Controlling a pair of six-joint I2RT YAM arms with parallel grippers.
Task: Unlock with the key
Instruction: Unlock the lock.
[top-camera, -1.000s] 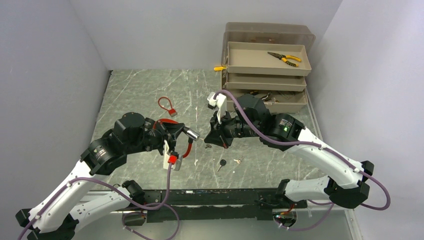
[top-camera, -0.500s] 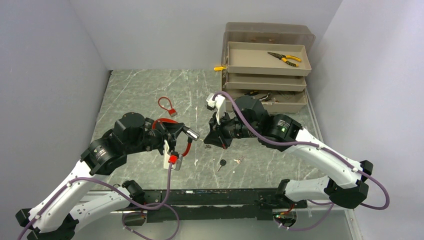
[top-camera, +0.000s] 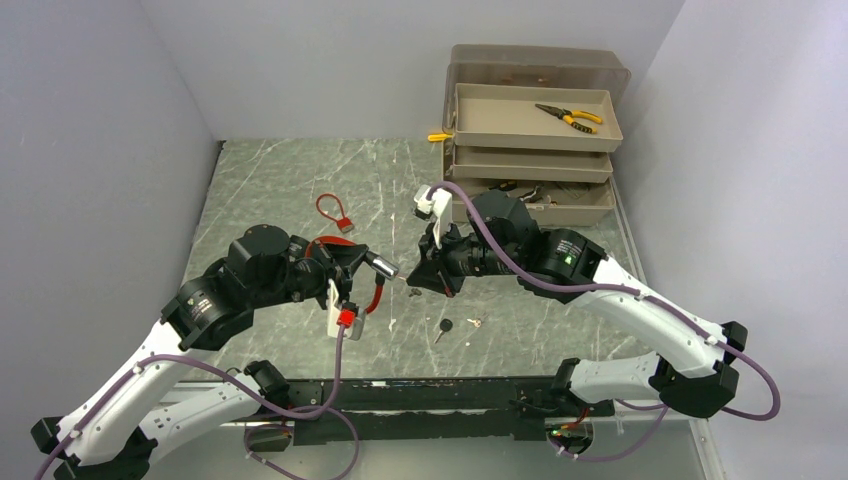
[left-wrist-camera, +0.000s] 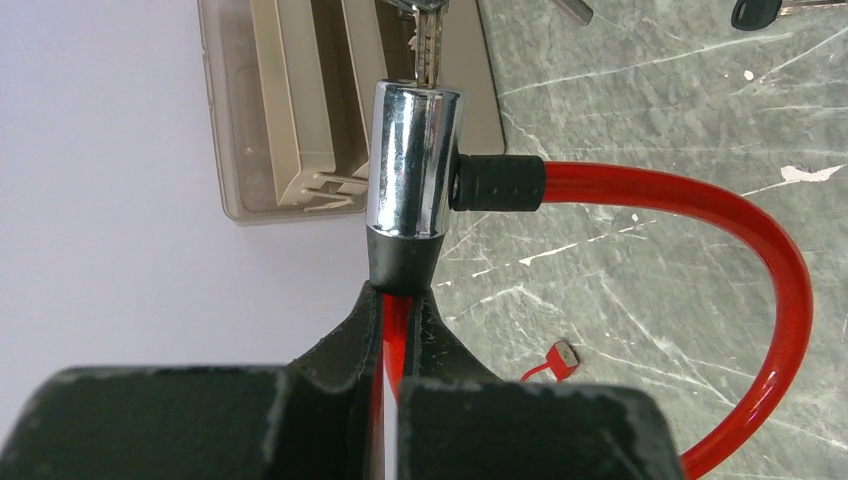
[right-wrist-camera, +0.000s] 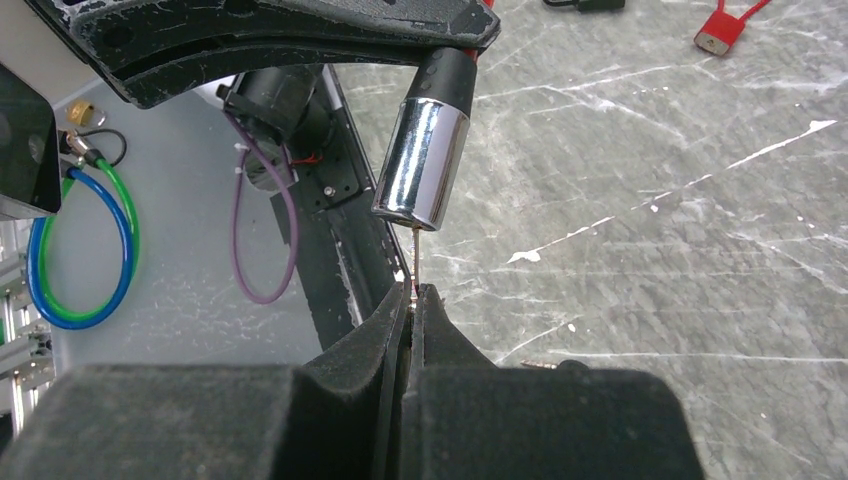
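Robot lab test cell; plain grey walls (top-camera: 100, 150); marble-pattern tabletop (top-camera: 280, 180); tiered tool tray (top-camera: 530, 140).

Red cable lock (top-camera: 382, 267) in left tool (top-camera: 361, 262), key (top-camera: 406, 281) in right tool (top-camera: 418, 280)

No writing, number, brand or sign can be read in any view. The chrome barrel of the cable lock (left-wrist-camera: 414, 160) shows only reflections on its polished face. The bare blade of the key (left-wrist-camera: 428, 45) carries no stamp that can be made out at this size.
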